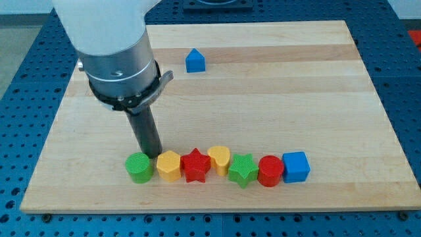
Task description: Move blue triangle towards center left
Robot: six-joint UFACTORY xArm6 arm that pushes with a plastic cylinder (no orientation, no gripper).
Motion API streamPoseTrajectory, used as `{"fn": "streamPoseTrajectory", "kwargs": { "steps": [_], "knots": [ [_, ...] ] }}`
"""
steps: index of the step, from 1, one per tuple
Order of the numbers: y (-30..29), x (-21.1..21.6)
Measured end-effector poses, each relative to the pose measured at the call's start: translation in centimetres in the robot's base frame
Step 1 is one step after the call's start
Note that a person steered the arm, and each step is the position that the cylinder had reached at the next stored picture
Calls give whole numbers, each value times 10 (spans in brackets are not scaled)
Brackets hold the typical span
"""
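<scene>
The blue triangle (195,60) sits near the view's top, a little left of the middle, alone on the wooden board (263,92). My tip (152,155) rests low on the board, far below the blue triangle. It stands just above the gap between the green cylinder (139,167) and the yellow hexagon (169,164); whether it touches either cannot be told.
A row of blocks lies along the view's bottom: green cylinder, yellow hexagon, red star (195,164), yellow heart (219,157), green star (243,170), red cylinder (270,170), blue cube (295,166). The arm's grey body (118,59) covers the board's upper left.
</scene>
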State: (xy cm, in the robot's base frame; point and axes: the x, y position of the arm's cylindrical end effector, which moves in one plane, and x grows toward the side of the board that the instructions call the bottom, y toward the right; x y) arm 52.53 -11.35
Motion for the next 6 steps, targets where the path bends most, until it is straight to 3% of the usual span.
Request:
{"fn": "streamPoseTrajectory", "kwargs": {
  "steps": [2, 4, 6],
  "knots": [
    [25, -28],
    [128, -84],
    [226, -187]
  ]
}}
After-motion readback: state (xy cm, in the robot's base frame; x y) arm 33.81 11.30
